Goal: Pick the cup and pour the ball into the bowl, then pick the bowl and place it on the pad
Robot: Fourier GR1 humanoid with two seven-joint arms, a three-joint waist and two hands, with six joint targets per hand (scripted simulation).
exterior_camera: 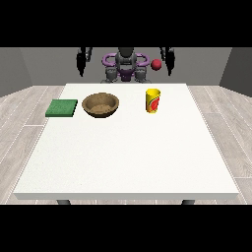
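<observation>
A yellow cup (153, 100) with a red mark stands upright on the white table (128, 157), right of the middle at the far side. A red ball (156, 65) shows in the air well above the cup, close to the hand at the view's right (169, 60) but apart from it. A brown bowl (100, 105) rests left of the cup, and a flat green pad (62, 108) lies left of the bowl. The hand at the view's left (82, 61) and the other hand hang beside the robot behind the table's far edge, fingers straight down, holding nothing.
The robot's torso (126, 66) stands behind the middle of the table's far edge. Wooden floor surrounds the table. The near half of the tabletop is bare white surface.
</observation>
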